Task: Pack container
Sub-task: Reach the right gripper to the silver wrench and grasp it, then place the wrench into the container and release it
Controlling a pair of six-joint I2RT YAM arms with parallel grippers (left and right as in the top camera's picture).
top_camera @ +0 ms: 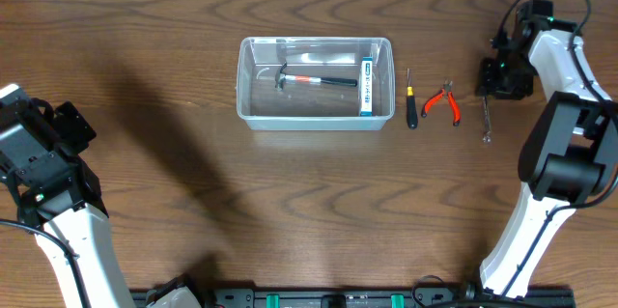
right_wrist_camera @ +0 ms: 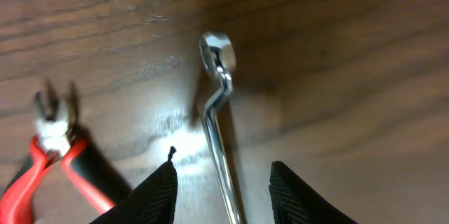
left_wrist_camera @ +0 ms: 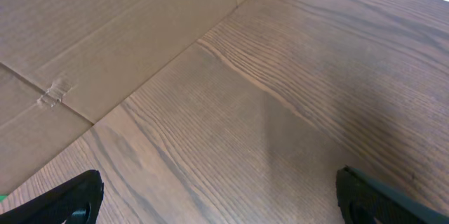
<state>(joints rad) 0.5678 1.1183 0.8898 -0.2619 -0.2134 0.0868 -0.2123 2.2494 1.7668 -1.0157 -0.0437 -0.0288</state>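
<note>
- Far right of the table (top_camera: 193, 211): hovering with the right gripper (top_camera: 491, 84) over the upper end of the wrench (top_camera: 486, 125). From the right wrist view, straddling the thin shaft, one of the fingers (right_wrist_camera: 154, 196) on either side and a gap on both, so released and grasping nothing.
- Off at the left edge: parked over bare wood with the left gripper (left_wrist_camera: 217, 203), tips spread wide at the lower corners of its own view, likewise released and empty.
- Up the middle of the table, well apart from both arms: the container (top_camera: 263, 103), upright, long side across, already holding a hammer (top_camera: 311, 80) flat on its floor and a blue-and-white box (top_camera: 366, 86) against its right-hand wall.
- Between container and wrench, loose on the wood: a screwdriver (top_camera: 410, 100) just beside the container, then red-handled pliers (top_camera: 442, 102), near the wrench but apart from it.
- Judged as the pick-up of the wrench, with the packing part done and three tools left outside.
- Next, probably: lower to the tabletop, close squarely across the shaft, lift, carry leftward over pliers and screwdriver, release above the free floor of the container.
- Worth minding: slim, shiny and flat against the wood, so apt to slip or pivot if pinched off-centre; best to avoid the bent neck near the ring end.
</note>
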